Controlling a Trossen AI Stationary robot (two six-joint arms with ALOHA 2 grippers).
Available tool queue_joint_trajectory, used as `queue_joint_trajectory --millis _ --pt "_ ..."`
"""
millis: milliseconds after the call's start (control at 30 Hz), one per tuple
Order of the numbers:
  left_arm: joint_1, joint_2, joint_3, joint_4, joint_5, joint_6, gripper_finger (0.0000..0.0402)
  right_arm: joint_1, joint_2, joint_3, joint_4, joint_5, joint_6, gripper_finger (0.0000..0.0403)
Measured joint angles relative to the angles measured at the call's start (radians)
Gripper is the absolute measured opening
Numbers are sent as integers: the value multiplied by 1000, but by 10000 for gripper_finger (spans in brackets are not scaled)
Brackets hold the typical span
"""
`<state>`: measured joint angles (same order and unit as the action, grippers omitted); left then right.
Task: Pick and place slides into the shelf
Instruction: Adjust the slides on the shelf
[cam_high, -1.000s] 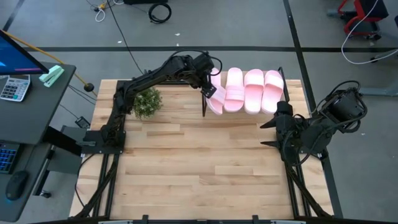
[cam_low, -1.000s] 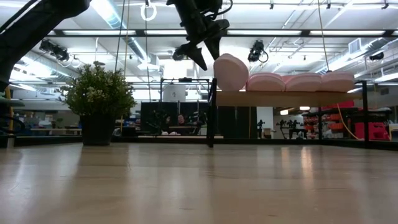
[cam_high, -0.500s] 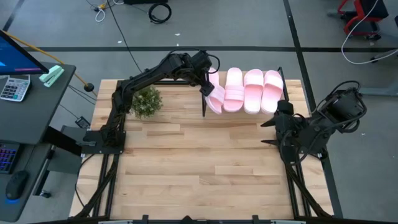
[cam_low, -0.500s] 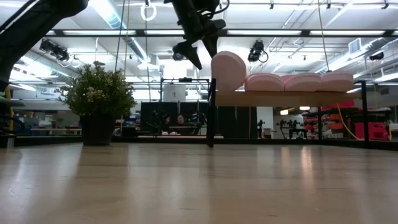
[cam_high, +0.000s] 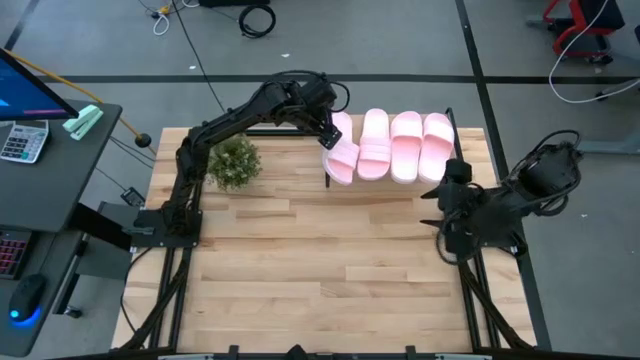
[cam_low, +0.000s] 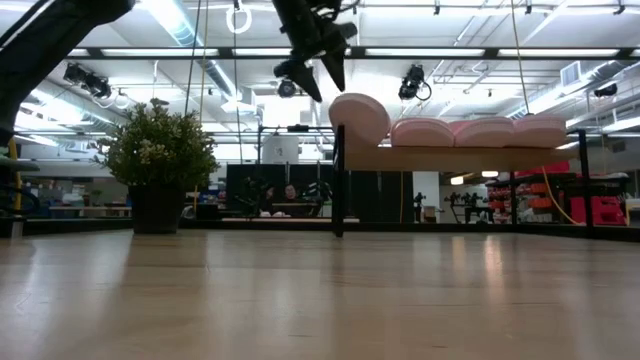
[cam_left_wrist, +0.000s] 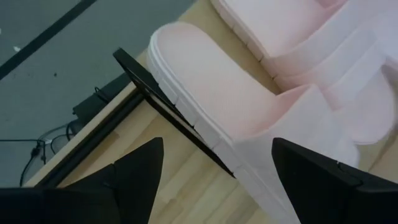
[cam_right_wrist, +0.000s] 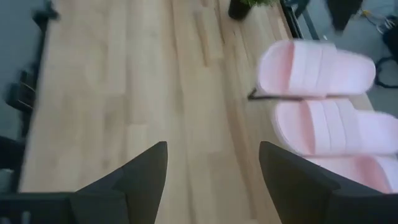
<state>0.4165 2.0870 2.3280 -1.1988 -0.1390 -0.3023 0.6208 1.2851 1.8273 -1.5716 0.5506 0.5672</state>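
Several pale pink slides (cam_high: 405, 147) lie side by side on the shelf (cam_low: 460, 158) at the table's far edge. The leftmost slide (cam_high: 342, 157) lies slanted at the shelf's left end. Its side overhangs the black side bar (cam_left_wrist: 163, 102), and its other side is up against the neighbouring slide (cam_left_wrist: 292, 37). My left gripper (cam_high: 328, 127) hangs open just above this slide's far end (cam_low: 358, 112), touching nothing; one finger is off the slide's left side, the other over the slide itself. My right gripper (cam_high: 432, 212) waits open over the table's right side.
A small potted plant (cam_high: 235, 163) stands left of the shelf, close to my left arm. The near half of the plank tabletop (cam_high: 320, 270) is bare. A desk with a calculator (cam_high: 22, 140) stands beyond the table's left edge.
My left gripper has risen and drawn back toward the far edge, away from the leftmost slide. That slide, which stood steeply on its side against its neighbour, has tipped lower, its left side now out over the shelf's left end.
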Motion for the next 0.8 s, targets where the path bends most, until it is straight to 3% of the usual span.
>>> queue_joint_trajectory --millis 300,467,800 --pt "-48 -135 1 -11 -113 -4 301 -121 -34 -371 0 22 131 261" --pt "-81 -231 1 -6 -187 0 298 -282 -28 -535 1 -102 160 261" --pt "-75 -356 2 -14 -287 0 297 -510 -29 -608 48 -131 -59 261"
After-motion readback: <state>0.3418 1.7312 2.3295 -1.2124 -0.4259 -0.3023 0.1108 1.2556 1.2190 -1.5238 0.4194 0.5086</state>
